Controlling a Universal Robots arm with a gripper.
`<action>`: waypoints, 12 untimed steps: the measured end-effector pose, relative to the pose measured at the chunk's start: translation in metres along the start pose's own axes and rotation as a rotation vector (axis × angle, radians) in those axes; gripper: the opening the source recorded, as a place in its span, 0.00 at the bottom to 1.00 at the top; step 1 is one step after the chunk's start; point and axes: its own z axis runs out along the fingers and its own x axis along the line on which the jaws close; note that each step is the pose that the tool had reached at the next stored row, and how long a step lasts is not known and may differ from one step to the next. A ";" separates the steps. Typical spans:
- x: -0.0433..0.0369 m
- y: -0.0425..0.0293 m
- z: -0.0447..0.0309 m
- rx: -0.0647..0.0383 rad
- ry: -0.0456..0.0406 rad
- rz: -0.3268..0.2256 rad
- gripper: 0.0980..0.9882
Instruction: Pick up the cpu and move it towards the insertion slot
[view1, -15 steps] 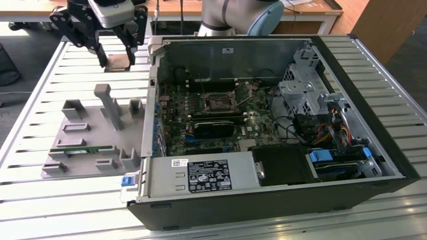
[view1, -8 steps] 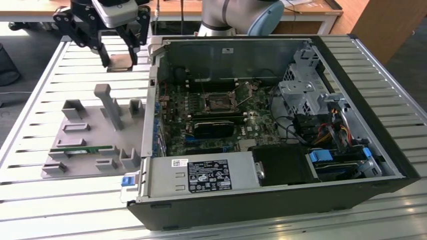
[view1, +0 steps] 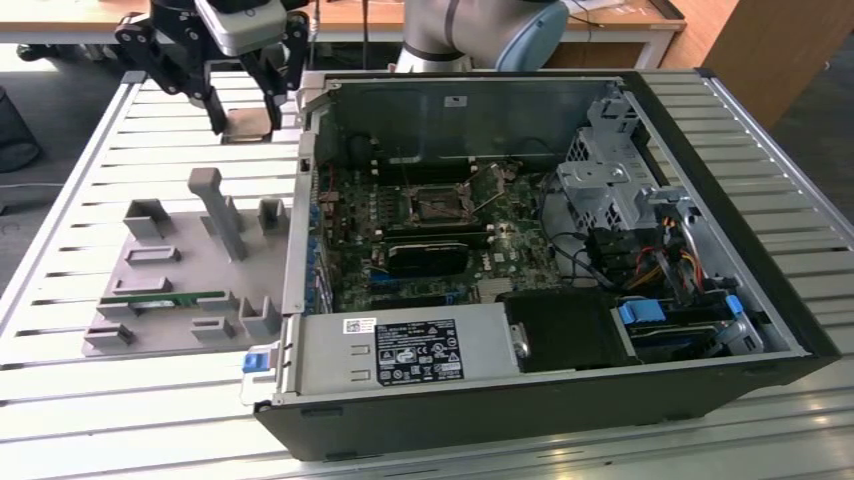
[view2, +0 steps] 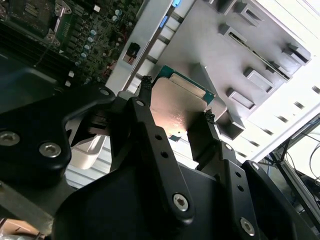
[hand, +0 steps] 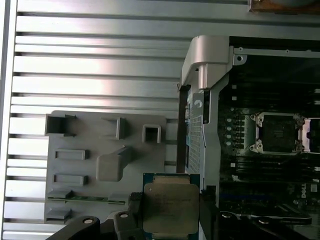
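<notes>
I have the cpu off its gray holder tray: my hand has its fingers closed on two opposite edges, chip lifted clear above the counter near its far edge, just outside the open computer case. The pick is done; the carry is not. The insertion slot sits inside the case, well apart. In the first wrist view the cpu's lower edge is cut off, but in the exterior view most of it shows between the fingers.

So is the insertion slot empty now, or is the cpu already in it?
Empty. The insertion slot shows its bare dark centre, while the cpu sits between the gripper's fingers, outside the case.
</notes>
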 end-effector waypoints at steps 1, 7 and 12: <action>-0.0008 0.0000 0.0000 0.000 0.0000 0.000 0.50; -0.0056 -0.0001 0.0000 0.000 0.0000 0.000 0.50; -0.0101 -0.0002 0.0001 0.000 -0.0001 0.000 0.50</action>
